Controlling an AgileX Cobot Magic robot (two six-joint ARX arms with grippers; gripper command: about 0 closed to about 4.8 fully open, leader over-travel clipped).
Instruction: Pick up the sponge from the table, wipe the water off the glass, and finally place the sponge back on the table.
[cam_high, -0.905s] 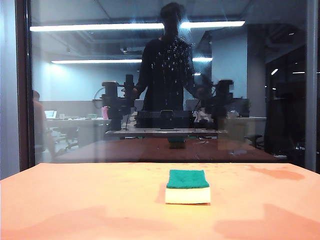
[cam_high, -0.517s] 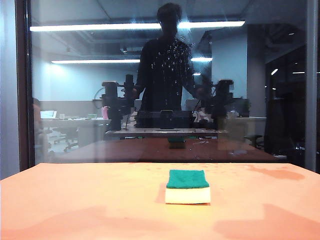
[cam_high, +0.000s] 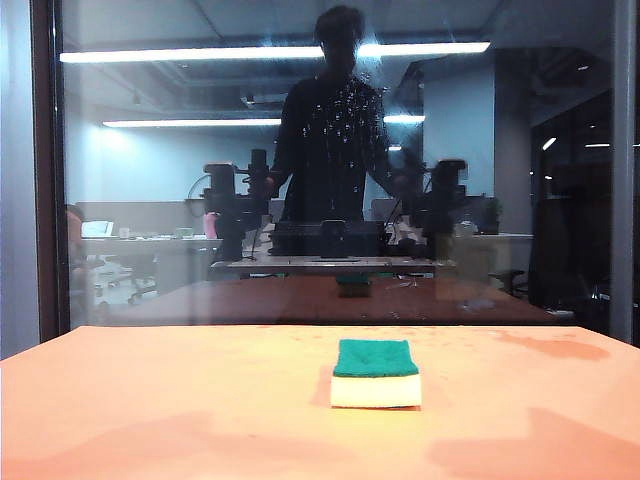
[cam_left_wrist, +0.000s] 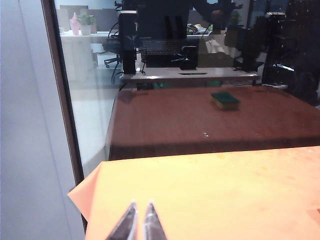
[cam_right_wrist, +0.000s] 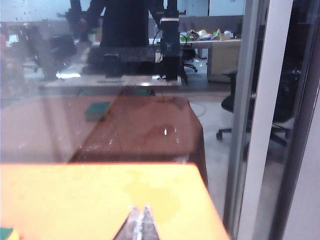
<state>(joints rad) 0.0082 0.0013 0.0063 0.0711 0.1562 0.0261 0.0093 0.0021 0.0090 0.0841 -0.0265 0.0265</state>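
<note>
The sponge (cam_high: 375, 372), green scouring side up over pale foam, lies flat on the orange table (cam_high: 150, 400) slightly right of centre, a short way in front of the glass (cam_high: 180, 200). Water droplets (cam_high: 340, 110) speckle the pane high up near the middle. Neither gripper shows in the exterior view except as dim reflections. My left gripper (cam_left_wrist: 141, 205) hovers over the table's left corner, fingertips nearly together with nothing between them. My right gripper (cam_right_wrist: 140, 208) hangs over the right part of the table, tips touching and empty. A corner of the sponge (cam_right_wrist: 5, 234) shows off to one side of it.
A dark frame (cam_high: 45, 170) borders the glass on the left and a grey post (cam_high: 625, 170) on the right. The pane mirrors a small dark-green sponge copy (cam_left_wrist: 225, 100) and a standing person. A darker damp blotch (cam_high: 560, 345) marks the table's far right.
</note>
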